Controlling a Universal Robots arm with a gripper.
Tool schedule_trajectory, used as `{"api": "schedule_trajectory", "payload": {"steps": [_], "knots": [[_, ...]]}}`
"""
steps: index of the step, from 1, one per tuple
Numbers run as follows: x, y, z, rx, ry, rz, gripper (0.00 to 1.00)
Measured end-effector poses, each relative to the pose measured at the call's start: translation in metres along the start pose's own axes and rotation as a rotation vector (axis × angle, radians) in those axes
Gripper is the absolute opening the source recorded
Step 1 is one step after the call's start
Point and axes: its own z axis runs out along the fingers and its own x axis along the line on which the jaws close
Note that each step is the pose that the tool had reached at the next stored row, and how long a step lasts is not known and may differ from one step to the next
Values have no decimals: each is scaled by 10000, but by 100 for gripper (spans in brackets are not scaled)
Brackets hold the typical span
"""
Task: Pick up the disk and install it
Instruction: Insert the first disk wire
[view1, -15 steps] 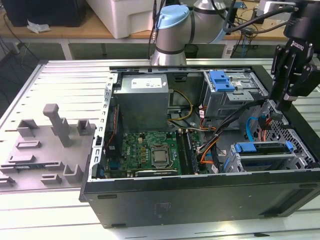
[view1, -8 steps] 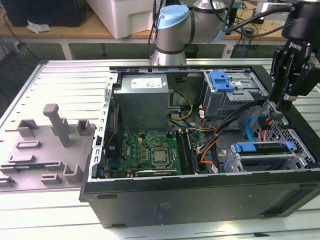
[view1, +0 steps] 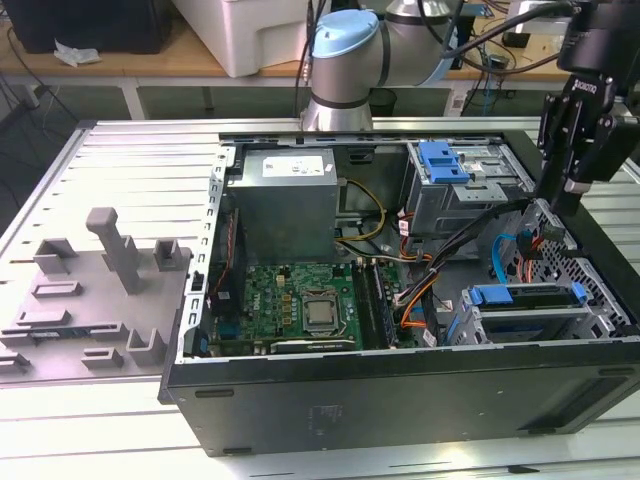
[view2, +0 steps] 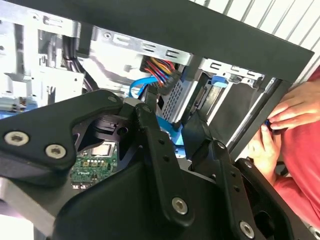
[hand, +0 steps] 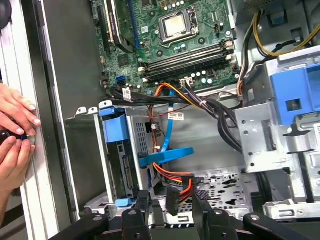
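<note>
One open black computer case (view1: 400, 400) lying on its side on the slatted metal desk (view1: 130, 160); one flat silver disk (view1: 500, 297) with blue plastic rails, sitting in the grey metal cage (view1: 520, 330) at 4 o'clock inside the case; one black gripper (view1: 563, 198) hovering at 2 o'clock, fingers apart, holding nothing; blue and orange cables (hand: 165, 157) crowd the cage; a person's two hands (hand: 15, 135) at the case edge; grey fixture block (view1: 100, 290) at 9 o'clock.
</note>
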Motion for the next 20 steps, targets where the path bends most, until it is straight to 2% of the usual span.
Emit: {"api": "schedule_trajectory", "payload": {"steps": [2, 4, 6, 11, 13, 15, 17, 18, 20], "knots": [[-51, -2, -6, -6, 75, -1, 47], [-126, -32, -2, -34, 259, -12, 47], [-140, -65, 13, -76, 373, -25, 47], [-169, -74, 84, -131, 456, -5, 47], [-173, -75, 94, -205, 464, 156, 47], [-181, -82, 111, -342, 480, 468, 47], [-199, -110, 118, -384, 542, 518, 47], [-214, -125, 115, -396, 618, 515, 47], [-241, -136, 113, -435, 854, 502, 47]]}}
